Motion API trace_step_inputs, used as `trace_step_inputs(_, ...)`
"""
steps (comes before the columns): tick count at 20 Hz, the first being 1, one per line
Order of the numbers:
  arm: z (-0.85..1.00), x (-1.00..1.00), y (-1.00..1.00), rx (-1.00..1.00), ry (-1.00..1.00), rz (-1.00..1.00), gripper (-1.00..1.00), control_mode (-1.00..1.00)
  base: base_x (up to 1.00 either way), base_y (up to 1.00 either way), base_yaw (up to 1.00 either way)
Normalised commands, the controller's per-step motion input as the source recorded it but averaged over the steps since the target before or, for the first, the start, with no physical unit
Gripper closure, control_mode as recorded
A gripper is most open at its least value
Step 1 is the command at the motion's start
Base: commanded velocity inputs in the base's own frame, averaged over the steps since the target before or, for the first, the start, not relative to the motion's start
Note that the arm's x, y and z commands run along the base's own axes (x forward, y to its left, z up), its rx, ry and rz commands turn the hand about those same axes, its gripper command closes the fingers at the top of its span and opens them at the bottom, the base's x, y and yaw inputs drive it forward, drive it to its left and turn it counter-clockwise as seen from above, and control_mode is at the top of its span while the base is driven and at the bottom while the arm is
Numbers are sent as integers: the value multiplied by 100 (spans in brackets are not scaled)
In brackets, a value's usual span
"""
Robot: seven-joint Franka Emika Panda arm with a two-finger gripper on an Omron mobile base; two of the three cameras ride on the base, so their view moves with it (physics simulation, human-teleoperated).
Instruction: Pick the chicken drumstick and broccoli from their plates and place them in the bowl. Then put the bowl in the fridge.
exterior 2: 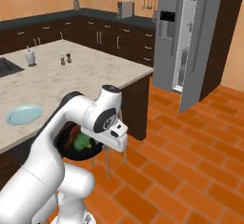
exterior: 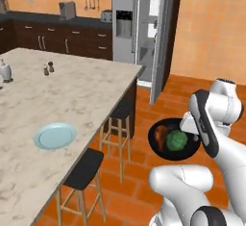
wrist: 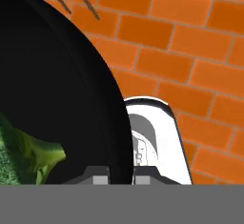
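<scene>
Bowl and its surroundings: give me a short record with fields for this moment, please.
bowl: black bowl, carried off the counter above the brick floor
contents: chicken drumstick and broccoli lie inside, side by side
gripper: gripper shut on the bowl's rim at the side nearest the arm
plate: pale blue plate on the island counter, nothing on it
fridge: fridge ahead, one door swung open
stools: two stools along the counter's edge, between the counter and the bowl
</scene>
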Motion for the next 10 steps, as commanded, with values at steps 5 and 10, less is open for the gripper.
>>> trace_step_inputs(5,0,0,0,0,0,0,100,100,100,-56,-15)
trace_step_inputs(10,0,0,0,0,0,0,100,100,100,-93,5)
